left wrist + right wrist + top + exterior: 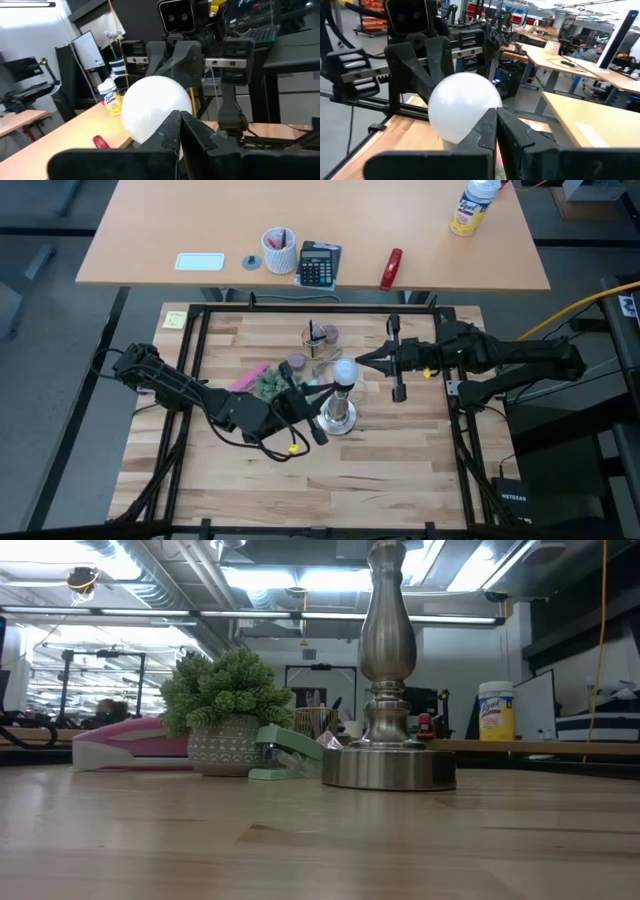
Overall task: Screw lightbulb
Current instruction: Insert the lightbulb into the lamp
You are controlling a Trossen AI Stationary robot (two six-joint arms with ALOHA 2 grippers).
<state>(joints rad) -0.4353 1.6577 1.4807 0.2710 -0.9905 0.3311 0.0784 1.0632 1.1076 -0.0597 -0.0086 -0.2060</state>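
The lightbulb (344, 371), a frosted white globe, stands upright on top of the silver stand (338, 417). Its screw base is hidden. My left gripper (328, 386) reaches in level from the table's left, its fingers shut, with the tips at the globe (150, 107). My right gripper (358, 362) comes in level from the right, also shut, with the tips at the globe's other side (460, 107). The low view shows only the stand's column and round base (388, 766). My left gripper lays its shut fingertips (172, 125) against the globe's lower side (161, 119), level, from the table's left; nothing is between the fingers. My right gripper lays its shut fingertips (490, 122) against the globe's lower side (474, 121), level, from the table's right. The bulb stays upright on the stand.
Left of the stand are a small potted plant (268, 384), a green stapler (288, 752) and a pink stapler (248, 376). A cup of pens (318, 337) stands behind the stand. A black frame (200, 330) rims the table. The near half of the tabletop (330, 480) is bare wood.
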